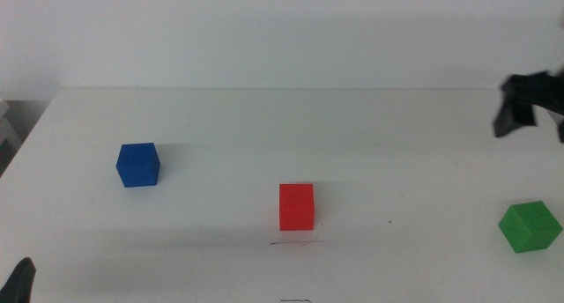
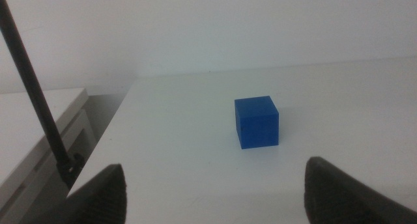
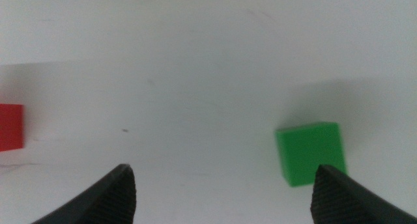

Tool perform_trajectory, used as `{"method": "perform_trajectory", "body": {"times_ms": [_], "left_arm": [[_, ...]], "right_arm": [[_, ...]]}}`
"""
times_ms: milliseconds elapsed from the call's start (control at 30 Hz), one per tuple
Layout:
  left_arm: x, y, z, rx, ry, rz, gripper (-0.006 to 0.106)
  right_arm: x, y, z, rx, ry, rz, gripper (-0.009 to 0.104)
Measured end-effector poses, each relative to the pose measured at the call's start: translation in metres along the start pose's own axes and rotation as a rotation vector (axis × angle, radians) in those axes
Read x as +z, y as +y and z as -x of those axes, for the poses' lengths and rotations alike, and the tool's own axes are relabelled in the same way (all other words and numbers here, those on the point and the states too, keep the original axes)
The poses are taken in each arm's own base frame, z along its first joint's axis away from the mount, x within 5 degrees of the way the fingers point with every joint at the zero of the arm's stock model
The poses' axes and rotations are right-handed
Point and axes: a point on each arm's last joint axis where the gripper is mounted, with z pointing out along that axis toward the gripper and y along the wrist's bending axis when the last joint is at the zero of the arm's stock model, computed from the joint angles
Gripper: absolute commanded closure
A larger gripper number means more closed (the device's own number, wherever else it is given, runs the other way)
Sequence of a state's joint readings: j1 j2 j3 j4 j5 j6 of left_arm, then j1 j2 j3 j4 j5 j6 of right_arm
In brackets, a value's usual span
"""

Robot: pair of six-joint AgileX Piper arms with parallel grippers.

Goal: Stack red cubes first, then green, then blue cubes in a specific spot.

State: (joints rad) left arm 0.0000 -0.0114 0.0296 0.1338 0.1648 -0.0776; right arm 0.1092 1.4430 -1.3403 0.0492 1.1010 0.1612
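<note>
On the white bench (image 1: 370, 127), the red cube (image 1: 296, 206) sits near the centre, just behind a short thin dark line (image 1: 295, 243) that appears to mark the stacking spot; from the middle view it cannot be told whether the cube lies exactly on the mark or slightly behind it. Blue cube (image 1: 138, 165) stands well apart to the left; green cube (image 1: 530, 226) lies far right, near the picture edge, rotated relative to the other two. No cube rests on another. Right tool (image 3: 225, 188) hangs above the bench at the right side with jaws spread wide and nothing between them; its wrist view shows the green cube close to one jaw rather than centred, with the edge of the red cube at the far side of that view. Left tool (image 2: 215, 191) waits raised at the near left corner, jaws also wide apart and empty, facing the blue cube. Judgement: the red layer looks placed, or nearly so, and the green step is in hand. Next move likely calls for the right tool to shift until the green cube is centred between the jaws, turn to match the cube's rotated faces, descend and close. Risk: an off-centre approach could push the cube toward the bench edge.
</note>
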Motion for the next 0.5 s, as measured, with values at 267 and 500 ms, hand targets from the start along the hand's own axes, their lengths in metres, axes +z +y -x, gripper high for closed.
{"method": "perform_trajectory", "body": {"times_ms": [267, 500], "left_arm": [[0.000, 0.000, 0.000, 0.000, 0.000, 0.000, 0.007], [0.000, 0.000, 0.000, 0.000, 0.000, 0.000, 0.007]], "right_arm": [[0.041, -0.032, -0.001, -0.095, 0.109, 0.007, 0.001], [0.075, -0.042, 0.001, -0.175, 0.202, -0.055, 0.005]]}}
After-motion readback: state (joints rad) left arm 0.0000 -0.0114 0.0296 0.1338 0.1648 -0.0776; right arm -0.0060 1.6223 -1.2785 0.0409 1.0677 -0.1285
